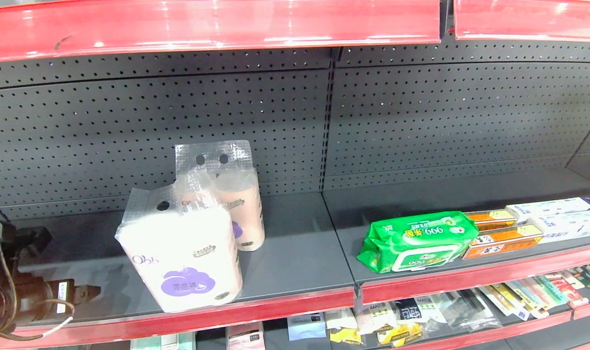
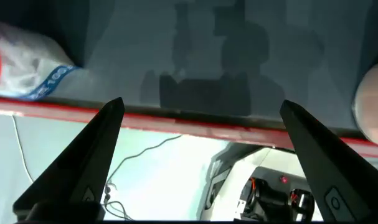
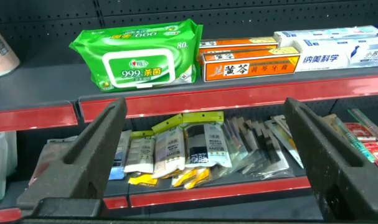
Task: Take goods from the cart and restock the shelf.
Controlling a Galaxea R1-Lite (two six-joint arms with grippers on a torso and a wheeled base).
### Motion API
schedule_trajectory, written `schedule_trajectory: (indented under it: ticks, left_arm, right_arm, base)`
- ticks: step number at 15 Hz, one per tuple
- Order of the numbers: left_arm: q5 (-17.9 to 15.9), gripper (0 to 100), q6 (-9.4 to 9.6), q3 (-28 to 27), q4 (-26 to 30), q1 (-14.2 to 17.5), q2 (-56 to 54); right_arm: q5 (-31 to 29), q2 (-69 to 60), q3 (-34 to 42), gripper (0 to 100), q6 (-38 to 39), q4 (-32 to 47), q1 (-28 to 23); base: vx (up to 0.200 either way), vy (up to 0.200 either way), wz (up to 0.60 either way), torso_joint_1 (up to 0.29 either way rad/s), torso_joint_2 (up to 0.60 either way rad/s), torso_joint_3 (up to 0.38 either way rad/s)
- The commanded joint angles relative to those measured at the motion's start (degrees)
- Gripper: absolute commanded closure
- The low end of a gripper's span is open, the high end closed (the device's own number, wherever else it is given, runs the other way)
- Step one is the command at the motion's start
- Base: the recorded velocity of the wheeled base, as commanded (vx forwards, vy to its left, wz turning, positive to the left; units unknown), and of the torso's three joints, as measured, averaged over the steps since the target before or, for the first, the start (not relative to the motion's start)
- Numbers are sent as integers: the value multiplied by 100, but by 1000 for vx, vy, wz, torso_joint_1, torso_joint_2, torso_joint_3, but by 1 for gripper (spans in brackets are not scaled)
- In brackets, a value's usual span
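The left gripper [image 2: 202, 104], jaws wide apart, hangs at the red front lip of the shelf [image 1: 295, 253], left of the tissue pack [image 1: 183, 253]. The right gripper [image 3: 205, 102], jaws also apart, faces the shelves near the green wipes [image 3: 139, 53]. The tissue pack stands upright near the shelf's front edge with a roll pack [image 1: 239, 209] just behind it, and the wipes lie in the next bay beside orange boxes [image 1: 504, 233].

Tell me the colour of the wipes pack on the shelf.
The wipes pack is bright green with a white flap, clearest in the right wrist view.
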Motion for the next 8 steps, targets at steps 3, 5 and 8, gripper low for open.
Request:
schedule_trajectory:
  ticks: [3,5,8]
  left_arm:
    - [-66,0,10,-53,-360,-196,712]
    - [-128,0,1,-132,-369,-346,844]
    - [-154,0,-17,-194,-378,-504,1046]
  right_arm:
    - [2,7,-2,0,-4,0,0]
    - [2,7,-2,0,4,0,0]
    - [2,7,-2,0,4,9,0]
  base:
    - [0,0,0,0,0,0]
    - [0,0,0,0,0,0]
    - [0,0,0,0,0,0]
